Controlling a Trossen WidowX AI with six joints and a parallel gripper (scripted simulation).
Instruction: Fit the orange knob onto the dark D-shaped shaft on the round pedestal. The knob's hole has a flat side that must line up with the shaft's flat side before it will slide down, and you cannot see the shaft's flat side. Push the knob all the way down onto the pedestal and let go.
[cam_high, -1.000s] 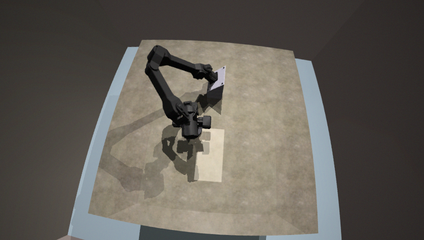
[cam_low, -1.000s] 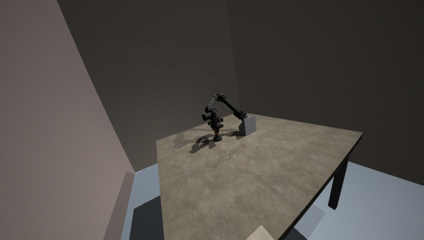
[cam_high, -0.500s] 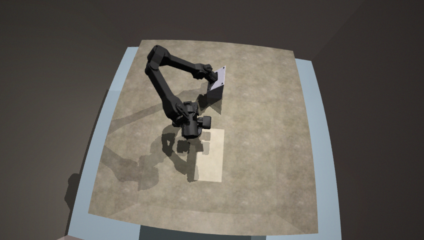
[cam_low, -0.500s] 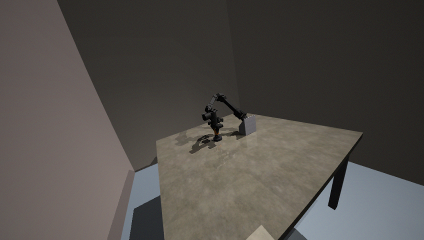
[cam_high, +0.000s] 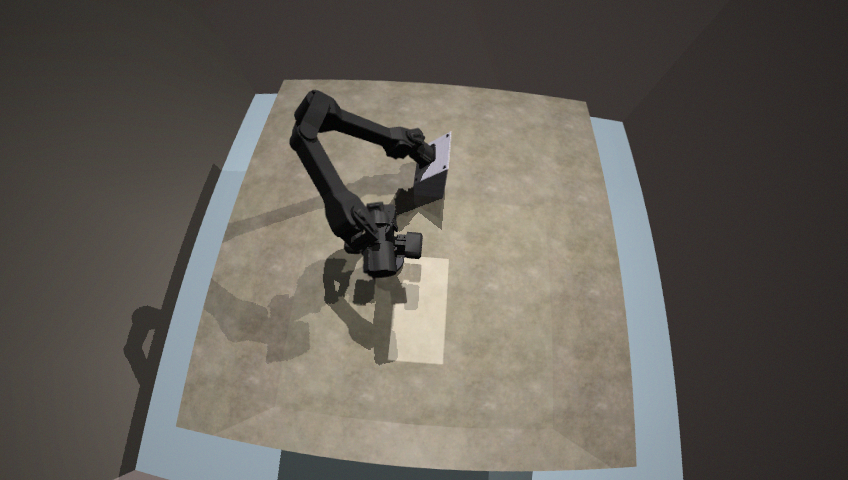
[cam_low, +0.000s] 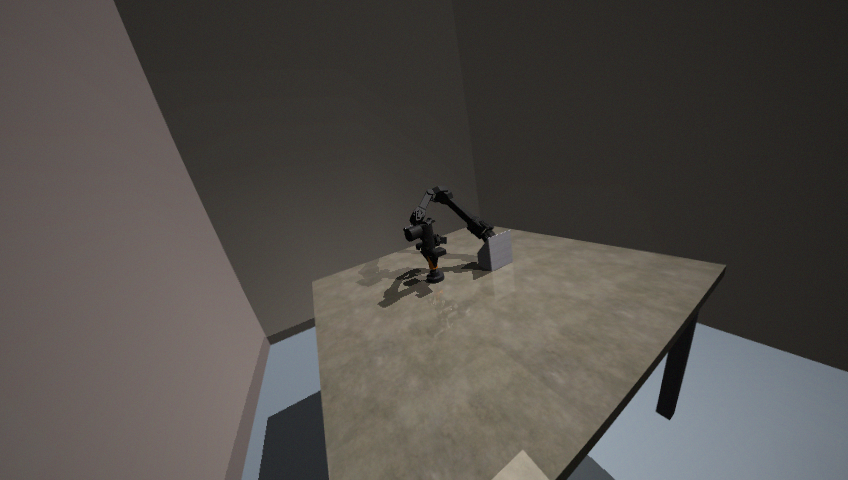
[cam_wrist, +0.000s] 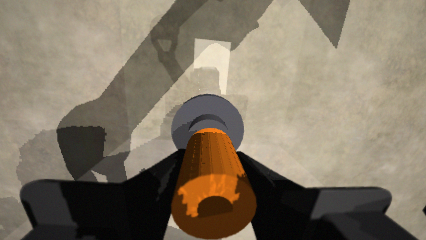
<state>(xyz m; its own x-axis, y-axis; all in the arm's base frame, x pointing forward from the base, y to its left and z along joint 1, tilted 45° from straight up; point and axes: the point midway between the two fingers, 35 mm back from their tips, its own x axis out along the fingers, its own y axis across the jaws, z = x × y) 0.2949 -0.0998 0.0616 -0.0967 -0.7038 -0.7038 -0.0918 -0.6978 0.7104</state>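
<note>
The orange knob (cam_wrist: 212, 165) (cam_low: 433, 268) stands upright over the round grey pedestal (cam_wrist: 207, 104) (cam_low: 435, 277). My gripper (cam_wrist: 210, 155) is shut on the knob, one black finger on each side of it. The knob's top shows a D-shaped hole with its flat side toward the bottom of the wrist view. The knob's lower end is over the pedestal's raised middle; whether a gap remains between them I cannot tell. The dark shaft is hidden behind the knob. In the top view the arm's wrist hides the knob and the pedestal.
A grey slanted block (cam_high: 439, 155) (cam_low: 499, 251) stands at the arm's base, behind the pedestal. A pale rectangle (cam_high: 419, 333) (cam_wrist: 212, 52) lies on the table beside the pedestal. The arm's shadows fall across the table (cam_high: 511, 297) (cam_low: 535, 333).
</note>
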